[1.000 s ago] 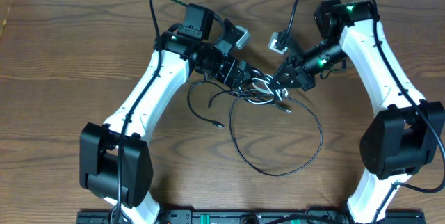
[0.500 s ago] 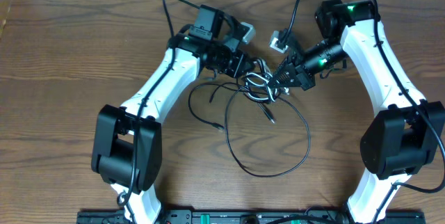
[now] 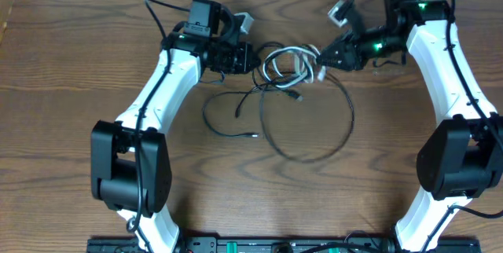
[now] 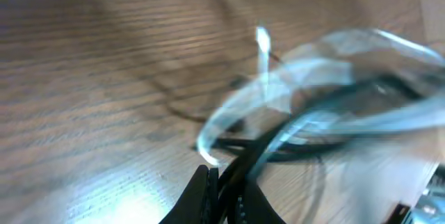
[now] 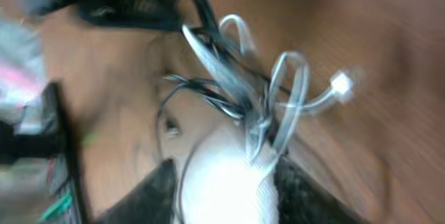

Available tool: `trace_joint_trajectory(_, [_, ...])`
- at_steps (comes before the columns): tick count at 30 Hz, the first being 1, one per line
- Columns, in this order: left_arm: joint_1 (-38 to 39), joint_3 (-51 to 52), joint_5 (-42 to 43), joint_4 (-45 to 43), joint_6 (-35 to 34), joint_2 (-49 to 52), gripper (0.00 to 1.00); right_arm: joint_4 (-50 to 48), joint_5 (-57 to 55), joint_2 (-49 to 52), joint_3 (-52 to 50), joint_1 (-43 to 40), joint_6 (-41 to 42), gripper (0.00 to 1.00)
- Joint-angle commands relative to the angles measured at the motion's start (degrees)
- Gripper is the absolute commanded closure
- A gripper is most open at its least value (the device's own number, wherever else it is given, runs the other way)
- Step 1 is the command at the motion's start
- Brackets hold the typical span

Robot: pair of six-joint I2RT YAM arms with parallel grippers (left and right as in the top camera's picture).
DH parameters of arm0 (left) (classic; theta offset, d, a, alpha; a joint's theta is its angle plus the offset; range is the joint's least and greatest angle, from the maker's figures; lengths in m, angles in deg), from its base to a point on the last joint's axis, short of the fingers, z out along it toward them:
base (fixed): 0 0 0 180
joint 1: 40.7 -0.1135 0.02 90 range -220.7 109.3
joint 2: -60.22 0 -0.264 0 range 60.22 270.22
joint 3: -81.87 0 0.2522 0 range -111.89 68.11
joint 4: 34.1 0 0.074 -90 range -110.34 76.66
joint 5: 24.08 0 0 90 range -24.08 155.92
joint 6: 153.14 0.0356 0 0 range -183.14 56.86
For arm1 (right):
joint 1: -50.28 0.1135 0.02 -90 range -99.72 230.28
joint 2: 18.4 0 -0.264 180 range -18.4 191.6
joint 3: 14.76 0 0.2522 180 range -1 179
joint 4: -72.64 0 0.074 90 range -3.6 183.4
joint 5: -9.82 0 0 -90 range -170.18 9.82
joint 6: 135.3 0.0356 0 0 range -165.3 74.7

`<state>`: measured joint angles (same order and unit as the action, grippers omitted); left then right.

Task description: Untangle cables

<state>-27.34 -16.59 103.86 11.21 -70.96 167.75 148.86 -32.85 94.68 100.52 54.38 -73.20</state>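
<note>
Jaws, left gripper [image 3: 250, 58]: closed on the black cable [image 3: 305, 159]. The left wrist view, though blurred, shows dark strands pinched between the fingertips.

Jaws, right gripper [image 3: 320, 56]: opening, releasing one end of the white cable [image 3: 275, 55]. The right wrist view is blurred, but the pale strands run down between the two fingers.

Item 1, black cable: long and thin. It lies mostly on the tabletop [image 3: 71, 111]. One wide loop is spread toward the near edge, below and between the two grippers. A smaller loop lies to its left and ends in a small plug [image 3: 253, 135]. A second plug end [image 3: 295, 96] lies just below the white coil. The upper strands rise to the left gripper and pass through the white coil.

Item 2, white cable: shorter, gathered in several loops. It is strung between the two grippers at the far middle of the tabletop and is entwined with the black strands. A pale connector [image 5: 341, 83] sticks out to one side.
</note>
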Motion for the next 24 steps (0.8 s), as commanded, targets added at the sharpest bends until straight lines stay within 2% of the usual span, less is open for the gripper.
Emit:
trace_joint_trajectory(1, [0.09,0.15,0.0,0.22,-3.98,-5.27,0.93,-2.54,-11.32,0.17,0.04,0.31,16.55,0.44])
trace_joint_trajectory(3, [0.11,0.15,-0.02,0.33,-4.57,-7.54,0.93,-3.91,-15.89,0.17,0.04,0.66,20.79,0.39])
trace_joint_trajectory(6, [0.11,0.15,0.0,0.33,-6.1,-10.36,0.93,-5.35,-15.1,0.17,0.04,1.18,21.64,0.39])
trace_joint_trajectory(15, [0.11,0.15,0.02,1.7,-8.41,-12.7,0.93,-12.98,1.27,0.02,0.11,2.51,22.25,0.42])
trace_joint_trajectory(18, [0.11,0.15,0.02,1.68,-8.44,-12.7,0.93,-16.33,2.29,0.09,0.09,4.02,28.98,0.46])
trace_joint_trajectory(24, [0.09,0.15,0.02,0.17,-10.34,-12.7,0.93,-17.68,-3.69,0.55,-0.04,7.3,41.68,0.41])
